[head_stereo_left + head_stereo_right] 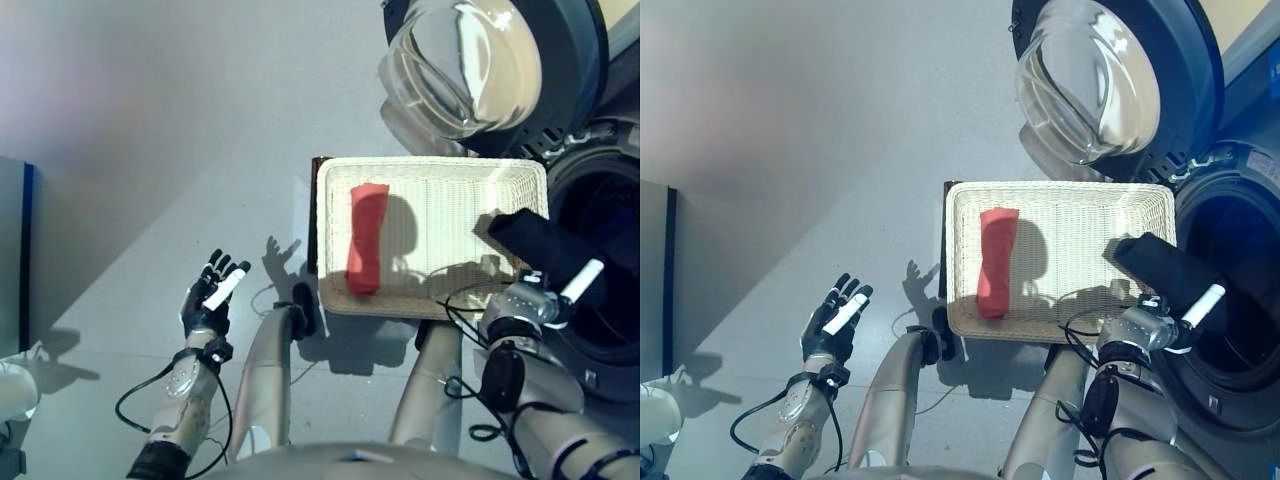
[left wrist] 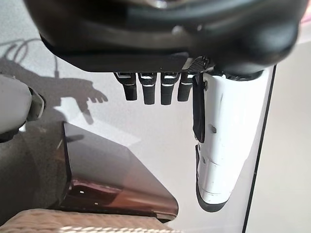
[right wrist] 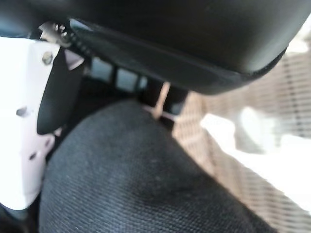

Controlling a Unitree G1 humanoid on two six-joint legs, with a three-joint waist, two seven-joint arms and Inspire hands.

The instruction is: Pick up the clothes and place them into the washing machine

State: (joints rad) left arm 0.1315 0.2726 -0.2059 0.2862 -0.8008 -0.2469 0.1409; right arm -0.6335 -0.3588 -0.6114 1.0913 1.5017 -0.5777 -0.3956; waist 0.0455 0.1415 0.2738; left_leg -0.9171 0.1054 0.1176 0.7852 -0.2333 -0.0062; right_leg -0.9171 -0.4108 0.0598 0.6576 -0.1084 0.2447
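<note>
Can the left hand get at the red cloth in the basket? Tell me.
Probably yes. The left hand hovers open over bare floor, holding nothing, and the red cloth lies uncovered at the white basket's near-left end; only the low rim lies between them.

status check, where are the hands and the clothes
Right hand shut on black garment at basket edge. Left hand open, idle. Red garment in basket. Washer door open.
</note>
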